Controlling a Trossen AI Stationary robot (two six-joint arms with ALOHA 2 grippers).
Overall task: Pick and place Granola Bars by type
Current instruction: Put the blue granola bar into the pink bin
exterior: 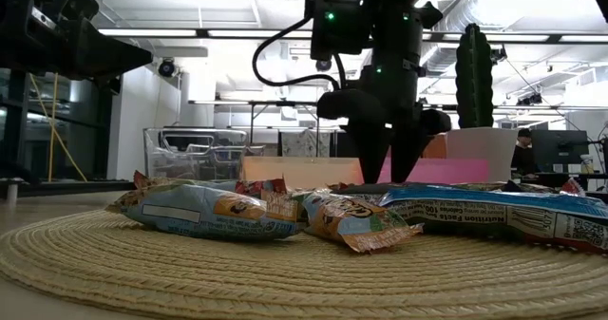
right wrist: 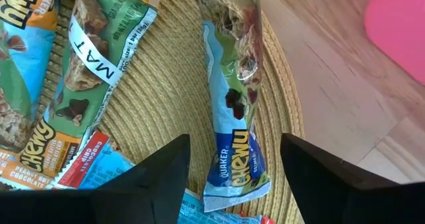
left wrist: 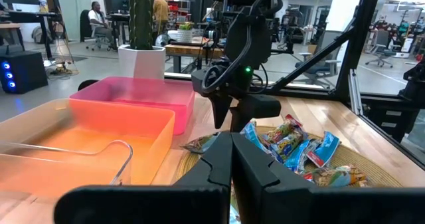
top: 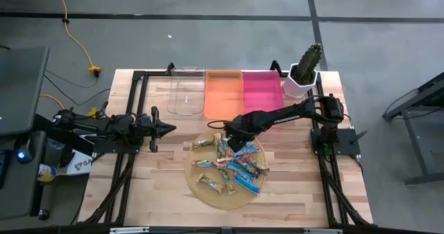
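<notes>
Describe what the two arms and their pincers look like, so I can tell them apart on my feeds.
Both arms are dark, near-black jointed links with black cables along them. The right pincer has two tapered black fingers under a bulky wrist housing lit by small green lights. The left pincer ends in flat, angular black fingers forming a pointed wedge.

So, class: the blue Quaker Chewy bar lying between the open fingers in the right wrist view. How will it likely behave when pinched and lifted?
The Quaker Chewy bar probably bends slightly: its wrapper looks crinkled and soft. Glossy film may slip in the right gripper. It is flat, so unlikely to roll on the woven mat.
</notes>
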